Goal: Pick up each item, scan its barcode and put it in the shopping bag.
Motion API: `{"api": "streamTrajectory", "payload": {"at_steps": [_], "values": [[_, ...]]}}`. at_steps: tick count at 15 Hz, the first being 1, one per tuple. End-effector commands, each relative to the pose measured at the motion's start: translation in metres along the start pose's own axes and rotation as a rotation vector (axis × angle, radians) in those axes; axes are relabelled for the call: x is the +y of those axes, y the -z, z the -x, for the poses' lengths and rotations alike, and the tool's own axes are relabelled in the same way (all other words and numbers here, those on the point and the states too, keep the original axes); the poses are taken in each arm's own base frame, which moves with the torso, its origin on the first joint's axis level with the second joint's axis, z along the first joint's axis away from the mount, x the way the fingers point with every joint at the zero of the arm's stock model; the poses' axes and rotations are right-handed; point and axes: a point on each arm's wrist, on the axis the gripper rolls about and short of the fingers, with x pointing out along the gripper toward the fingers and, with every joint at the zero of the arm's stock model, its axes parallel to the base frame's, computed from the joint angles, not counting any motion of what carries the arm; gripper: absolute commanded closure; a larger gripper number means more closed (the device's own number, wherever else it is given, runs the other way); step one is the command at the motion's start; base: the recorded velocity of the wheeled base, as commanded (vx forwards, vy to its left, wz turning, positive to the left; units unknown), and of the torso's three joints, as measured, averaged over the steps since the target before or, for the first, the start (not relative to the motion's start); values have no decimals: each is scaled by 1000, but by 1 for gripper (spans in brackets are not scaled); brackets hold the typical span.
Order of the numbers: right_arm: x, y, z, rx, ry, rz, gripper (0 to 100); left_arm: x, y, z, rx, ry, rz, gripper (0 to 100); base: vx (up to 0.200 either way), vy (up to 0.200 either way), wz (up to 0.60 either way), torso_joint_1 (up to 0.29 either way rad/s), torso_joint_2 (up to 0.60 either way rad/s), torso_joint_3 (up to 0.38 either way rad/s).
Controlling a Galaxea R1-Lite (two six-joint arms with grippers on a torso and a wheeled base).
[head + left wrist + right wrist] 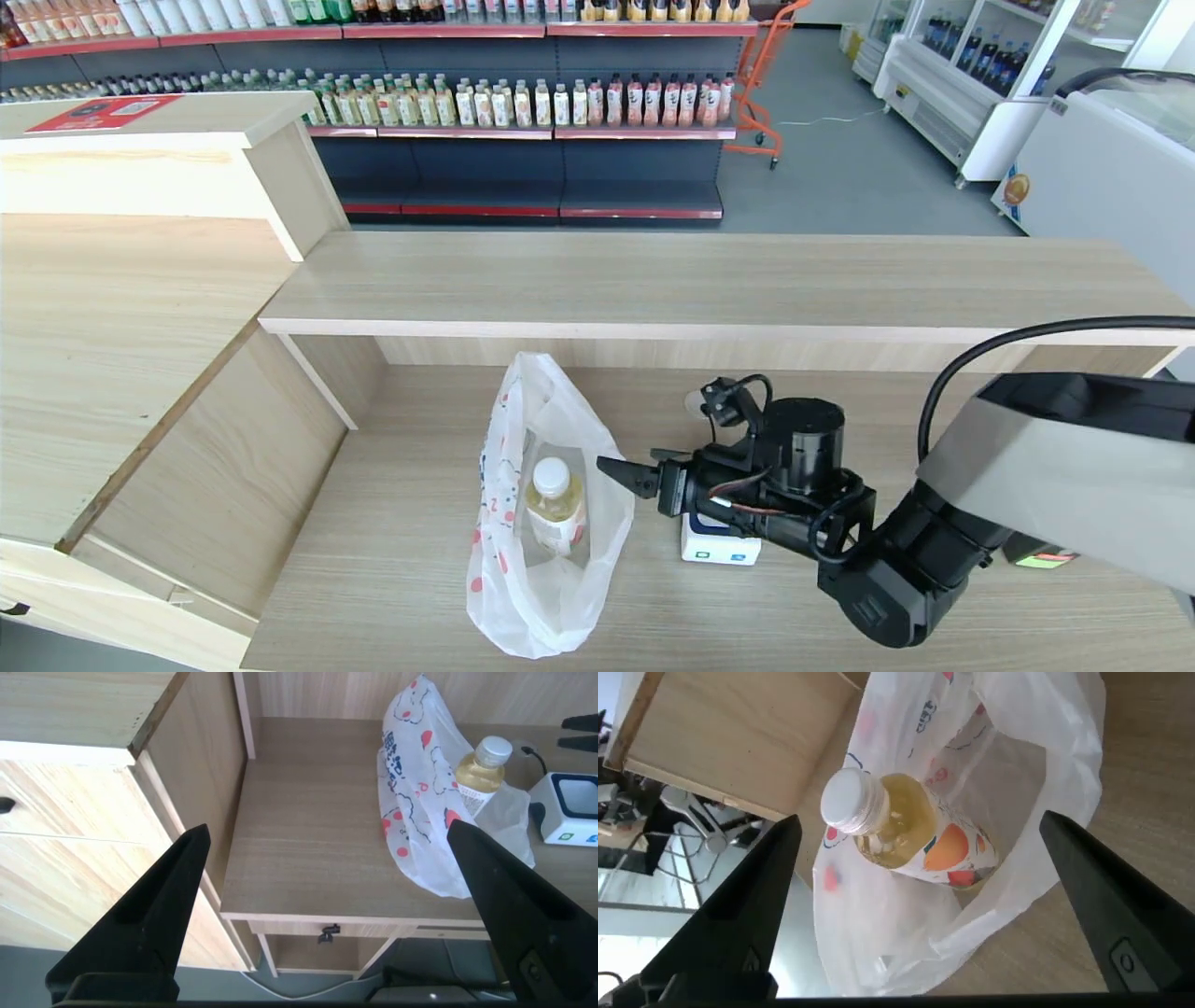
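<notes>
A white plastic shopping bag (537, 560) with red prints lies open on the wooden counter (392, 560). Inside it stands a bottle (555, 504) of yellowish drink with a white cap. My right gripper (624, 474) hovers just right of the bag's mouth, open and holding nothing. From the right wrist, the bottle (910, 831) sits in the bag (999, 747) between the spread fingers of the right gripper (920, 826). My left gripper (329, 833) is open and bare off the counter's front left corner, with the bag (420, 803) and bottle (484, 765) farther off.
A white scanner box (719, 546) sits on the counter under my right arm, also seen as the box (575, 812) beside the bag. A small green and red object (1041, 558) lies at the right. A raised ledge (709, 280) walls the back; a side panel (224, 467) bounds the left.
</notes>
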Motion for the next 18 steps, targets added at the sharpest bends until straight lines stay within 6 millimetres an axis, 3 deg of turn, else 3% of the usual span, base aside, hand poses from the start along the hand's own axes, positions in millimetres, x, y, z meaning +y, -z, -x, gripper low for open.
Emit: {"api": "streamTrajectory", "payload": {"at_steps": [1,4,6,8,10,12,14,18], "values": [[18,-26,46,-24,29,-42,0,0,0,0,-1,0,0,0,0,0,0,0,0,0],[14,-26,110,34,154,-72,0,0,0,0,-1,0,0,0,0,0,0,0,0,0],[14,-35,157,-23,227,20,0,0,0,0,-1,0,0,0,0,0,0,0,0,0],[14,-34,204,-58,414,157,0,0,0,0,1,0,0,0,0,0,0,0,0,0],[28,-31,247,-99,571,164,0,0,0,0,-1,0,0,0,0,0,0,0,0,0],[44,-6,292,-106,647,157,0,0,0,0,-1,0,0,0,0,0,0,0,0,0],[65,35,333,-150,699,199,0,0,0,0,-1,0,0,0,0,0,0,0,0,0],[81,78,361,-207,797,254,0,0,0,0,-1,0,0,0,0,0,0,0,0,0]]}}
